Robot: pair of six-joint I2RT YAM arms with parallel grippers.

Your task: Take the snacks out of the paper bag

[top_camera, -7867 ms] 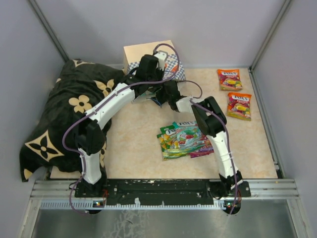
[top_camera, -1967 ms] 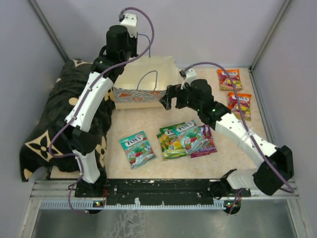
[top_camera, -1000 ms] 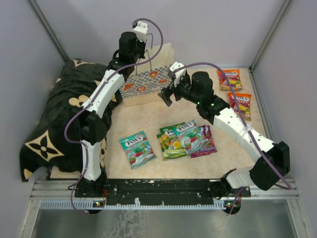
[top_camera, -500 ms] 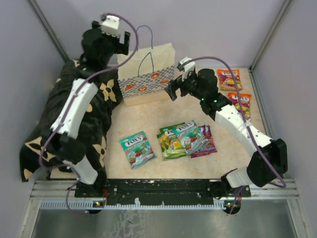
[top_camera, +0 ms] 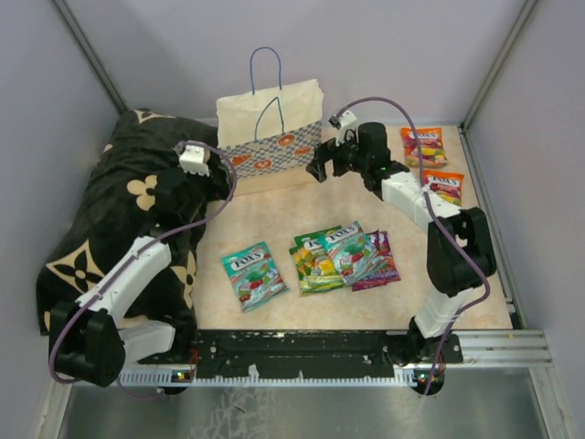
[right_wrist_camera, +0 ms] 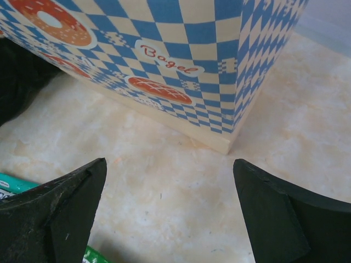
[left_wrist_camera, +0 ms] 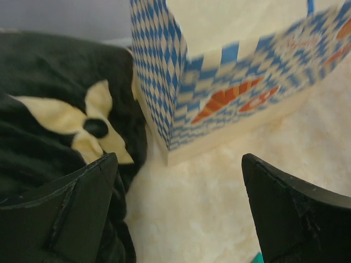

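The cream paper bag (top_camera: 271,128) with its blue-checkered band stands upright at the back of the table, its cord handles up. Snacks lie on the table: a teal packet (top_camera: 254,273), an overlapping pile (top_camera: 343,256), and two orange packets (top_camera: 422,146) (top_camera: 441,194) at the right. My left gripper (top_camera: 218,183) is open just left of the bag's near left corner (left_wrist_camera: 167,148), with nothing between its fingers (left_wrist_camera: 82,208). My right gripper (top_camera: 316,167) is open and empty at the bag's right lower corner (right_wrist_camera: 227,145). The bag's inside is hidden.
A black flower-patterned cushion (top_camera: 110,210) fills the left side, touching the bag's left wall (left_wrist_camera: 55,109). Grey walls close the back and sides. Part of a green packet (right_wrist_camera: 11,186) shows by my right gripper's left finger.
My left gripper opened and let go of the bag's handle, then swung left and is now high by the cushion. The bag now stands upright. The right arm folded back; its gripper stays by the bag.
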